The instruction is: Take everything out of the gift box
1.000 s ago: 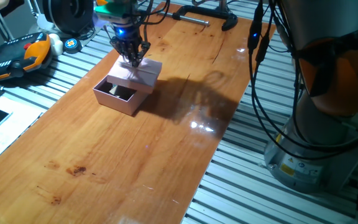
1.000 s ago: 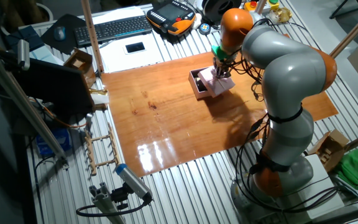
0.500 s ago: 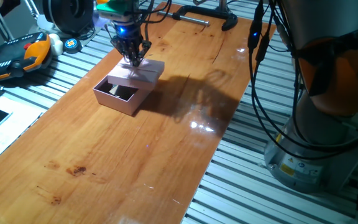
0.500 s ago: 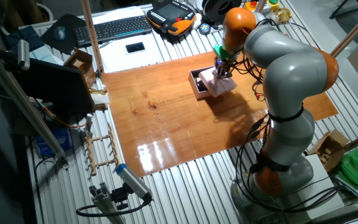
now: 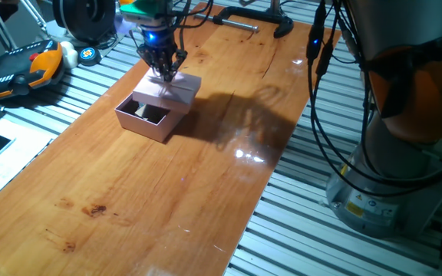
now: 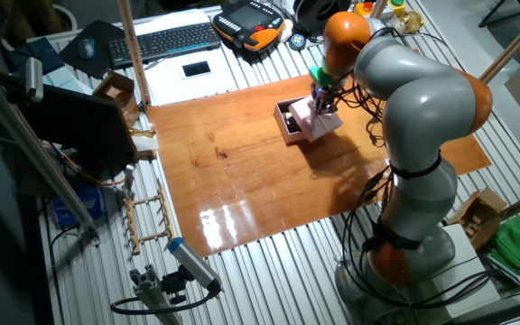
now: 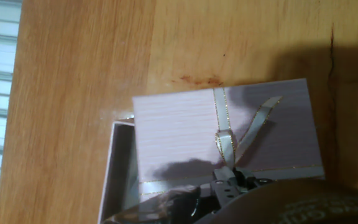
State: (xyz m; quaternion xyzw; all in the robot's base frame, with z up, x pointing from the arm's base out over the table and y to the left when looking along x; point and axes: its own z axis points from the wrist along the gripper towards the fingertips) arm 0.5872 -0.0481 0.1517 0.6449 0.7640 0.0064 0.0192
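Standing at the table's 3 o'clock edge in the other fixed view, the grey-and-orange arm (image 6: pixel 413 99) reaches over the glossy wooden table (image 5: pixel 167 192), which rests on a ribbed metal bench (image 5: pixel 298 230). The gripper (image 5: pixel 163 70) sits on the flat pink lid (image 5: pixel 176 86), fingertips closed at the ribbon bow (image 7: pixel 229 146), holding the lid. The lid lies tilted over the box (image 5: pixel 152 116) at its 1 o'clock corner. The box's brownish inside shows a pale piece (image 5: pixel 148 112). A keyboard (image 6: pixel 170 38) lies at 11 o'clock.
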